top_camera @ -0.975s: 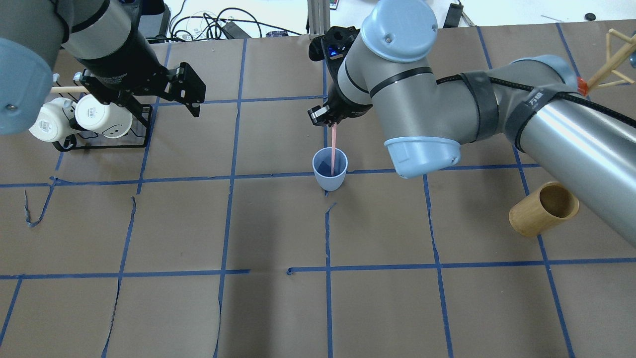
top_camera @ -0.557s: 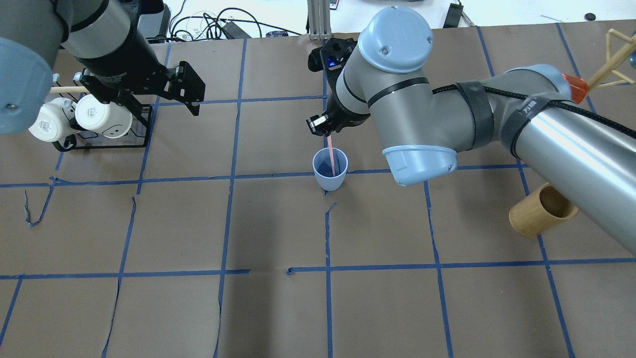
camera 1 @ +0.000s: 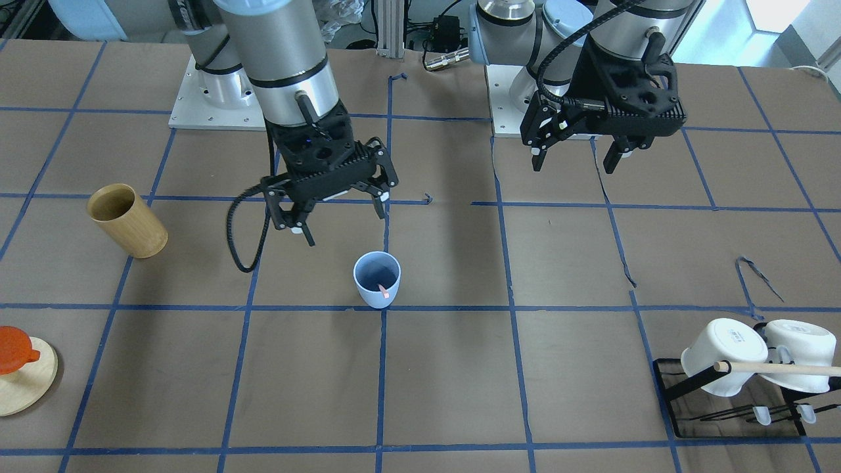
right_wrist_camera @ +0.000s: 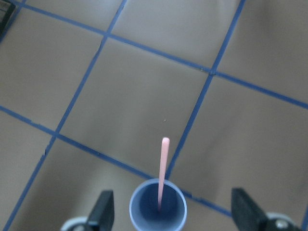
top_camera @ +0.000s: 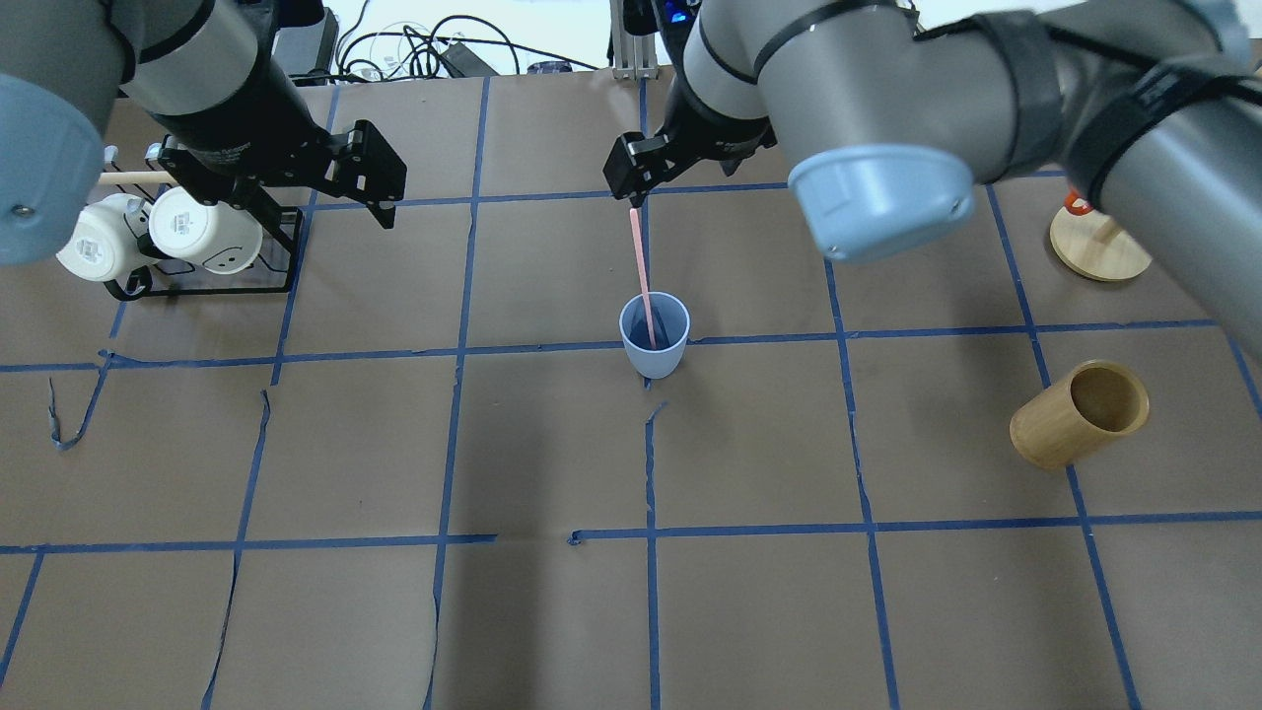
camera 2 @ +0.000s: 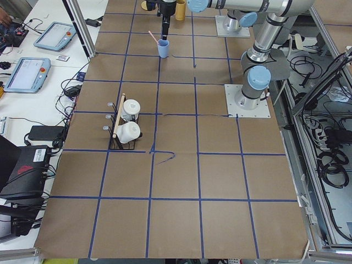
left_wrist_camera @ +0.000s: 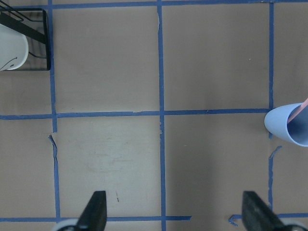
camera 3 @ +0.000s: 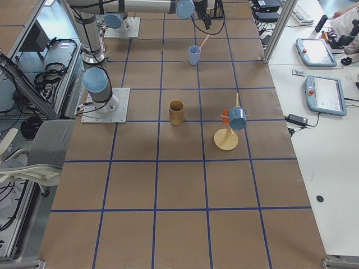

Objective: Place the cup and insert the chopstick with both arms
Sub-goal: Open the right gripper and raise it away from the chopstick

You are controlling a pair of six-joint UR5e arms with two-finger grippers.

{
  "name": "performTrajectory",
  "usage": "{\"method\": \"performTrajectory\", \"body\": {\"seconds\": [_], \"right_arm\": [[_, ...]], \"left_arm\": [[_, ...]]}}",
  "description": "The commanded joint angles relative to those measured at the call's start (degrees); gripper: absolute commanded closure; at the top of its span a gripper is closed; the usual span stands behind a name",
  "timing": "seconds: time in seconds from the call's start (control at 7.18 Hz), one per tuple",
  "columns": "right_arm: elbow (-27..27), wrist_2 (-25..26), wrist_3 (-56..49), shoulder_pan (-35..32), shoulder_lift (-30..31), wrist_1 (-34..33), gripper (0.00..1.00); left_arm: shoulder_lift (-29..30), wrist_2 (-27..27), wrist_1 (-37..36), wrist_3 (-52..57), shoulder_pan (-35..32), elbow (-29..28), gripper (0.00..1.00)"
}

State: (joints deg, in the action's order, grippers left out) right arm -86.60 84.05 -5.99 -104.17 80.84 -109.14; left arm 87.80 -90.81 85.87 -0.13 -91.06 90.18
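Right hand (camera 1: 344, 228) now wide open, empty — higher than a second ago; chopstick (top_camera: 641, 266) loose in cup (top_camera: 655, 361)

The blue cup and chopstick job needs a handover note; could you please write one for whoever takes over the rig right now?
The left gripper is open and empty, hovering over the table away from the cup.
The right gripper is open and empty above the blue cup, touching nothing.
The blue cup stands upright at a tape-line crossing. The pink chopstick stands in it, leaning on the rim, free of both grippers.
Done: cup placed, chopstick inserted.
Left: probably only pulling both arms clear without knocking the chopstick.
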Motion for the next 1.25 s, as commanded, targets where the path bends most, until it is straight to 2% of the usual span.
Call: {"method": "performTrajectory", "body": {"seconds": [0.0, 0.14, 0.28, 1.11], "right_arm": [[4.9, 2.4, -0.3, 9.7, 1.6, 20.1, 0.00], [4.9, 3.0, -1.0, 11.3, 4.3, 25.1, 0.00], [4.8, 4.8, -3.8, 11.6, 5.6, 26.9, 0.00], [4.2, 5.9, -5.2, 13.6, 7.0, 24.4, 0.00]], "left_arm": [[0.0, -0.1, 0.0, 0.0, 0.0, 0.0, 0.00], [0.0, -0.1, 0.0, 0.0, -0.1, 0.0, 0.00], [0.0, -0.1, 0.0, 0.0, -0.1, 0.1, 0.00], [0.0, -0.1, 0.0, 0.0, -0.2, 0.1, 0.00]]}}
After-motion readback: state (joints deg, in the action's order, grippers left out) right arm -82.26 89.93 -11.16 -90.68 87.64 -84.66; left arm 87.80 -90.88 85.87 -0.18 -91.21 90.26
